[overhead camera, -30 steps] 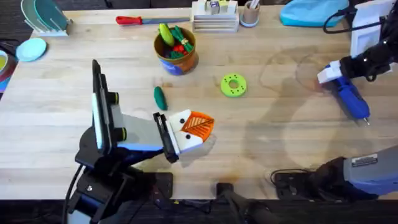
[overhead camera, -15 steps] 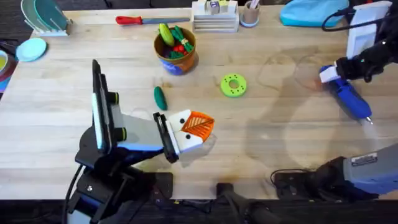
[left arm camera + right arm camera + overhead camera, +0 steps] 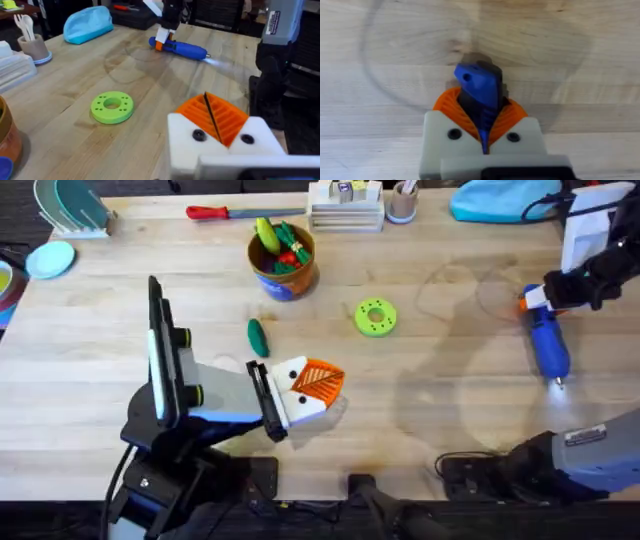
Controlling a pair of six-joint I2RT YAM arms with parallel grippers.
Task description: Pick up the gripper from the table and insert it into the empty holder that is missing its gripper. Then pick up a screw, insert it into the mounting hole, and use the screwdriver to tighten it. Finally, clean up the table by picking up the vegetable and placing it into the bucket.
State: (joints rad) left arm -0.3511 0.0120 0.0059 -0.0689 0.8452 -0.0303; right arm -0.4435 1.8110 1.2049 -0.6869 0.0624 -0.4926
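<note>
In the overhead view the left gripper [image 3: 312, 392] sits lower centre-left, its orange pads pressed together on nothing; just above it lies the vegetable [image 3: 257, 337], and the bucket [image 3: 284, 262] stands upper centre; far right, the right gripper [image 3: 553, 292] clamps the screwdriver [image 3: 548, 345], tip pointing down-frame.

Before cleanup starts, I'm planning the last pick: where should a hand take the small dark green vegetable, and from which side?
Probably across the middle of the vegetable, coming straight down from above. It lies flat on the table, a slim oblong with its long sides free, apart from the bucket and green ring.
</note>
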